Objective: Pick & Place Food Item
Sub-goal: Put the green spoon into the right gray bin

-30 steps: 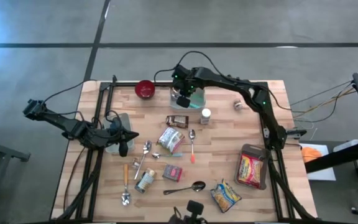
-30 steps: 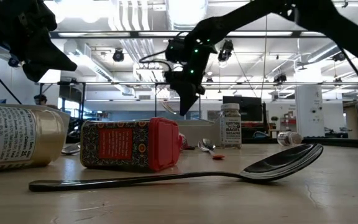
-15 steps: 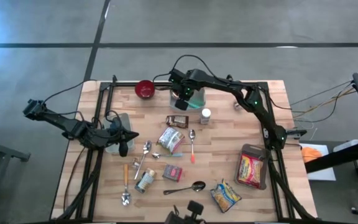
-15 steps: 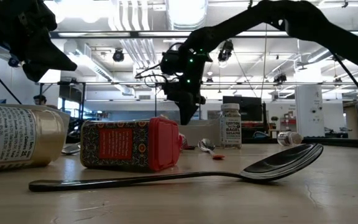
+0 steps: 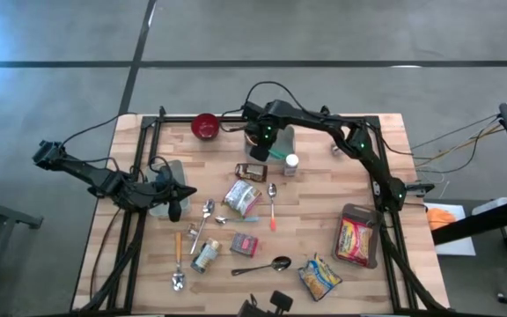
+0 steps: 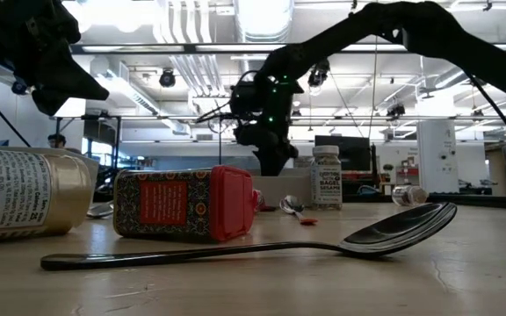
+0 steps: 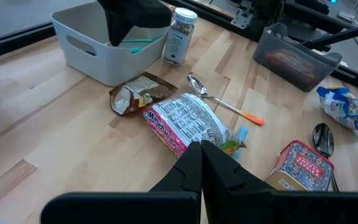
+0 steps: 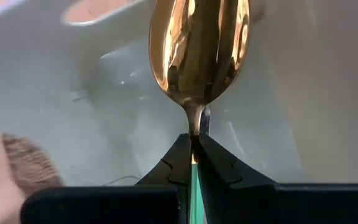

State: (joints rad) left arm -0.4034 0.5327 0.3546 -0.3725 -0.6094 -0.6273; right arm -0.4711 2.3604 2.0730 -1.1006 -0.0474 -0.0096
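Jaws of the right gripper (image 8: pixel 194 146) pinch a gold spoon (image 8: pixel 199 46) over the white bin (image 7: pixel 92 40) at the bench's far side. Left gripper (image 7: pixel 199 158) waits at the left, jaws pressed together.

gold spoon (image 8: pixel 199 46), white bin (image 7: pixel 98 38)

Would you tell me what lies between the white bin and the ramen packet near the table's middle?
In the high view, a brown snack packet lies between the white bin and the ramen packet; the left wrist view confirms it.
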